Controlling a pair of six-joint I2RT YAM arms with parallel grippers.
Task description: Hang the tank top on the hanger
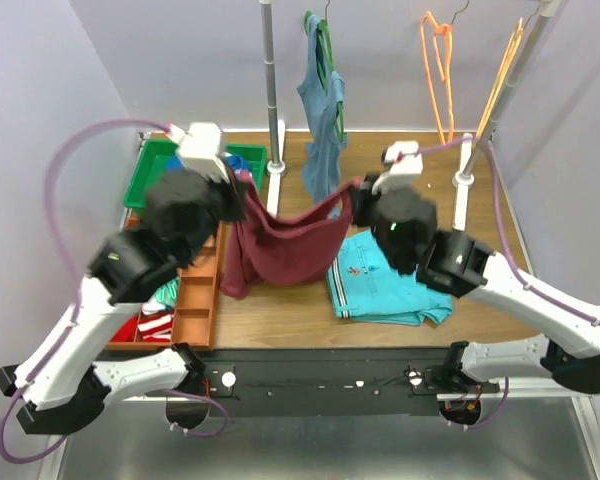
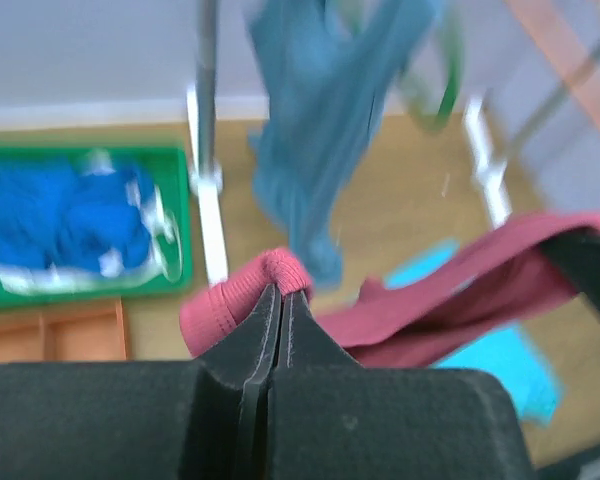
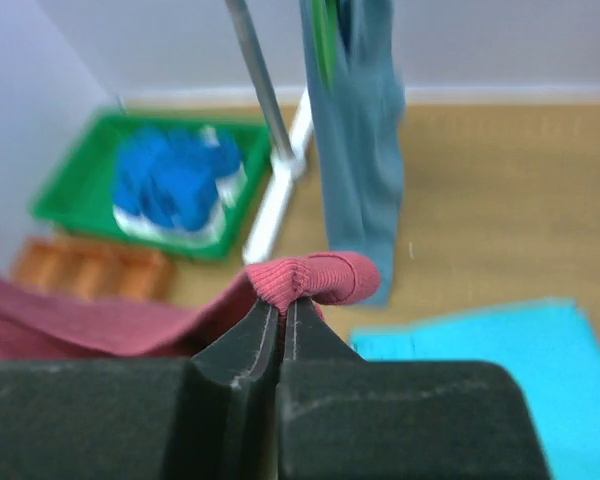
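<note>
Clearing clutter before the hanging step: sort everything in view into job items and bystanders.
Job: maroon sleeveless fabric tank top, pinched by left end effector and right end effector; bright orange thin plastic hanger.
Lying about: hung grey-blue tank top; paler yellow-orange hanger; turquoise folded garment; green plastic bin; orange compartment tray.

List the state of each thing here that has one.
left hand: shut on tank top
right hand: shut on tank top
tank top: lifted, sagging between both hands
hanger: hung up, empty
grey-blue top: hanging on green hanger
turquoise garment: folded on table
</note>
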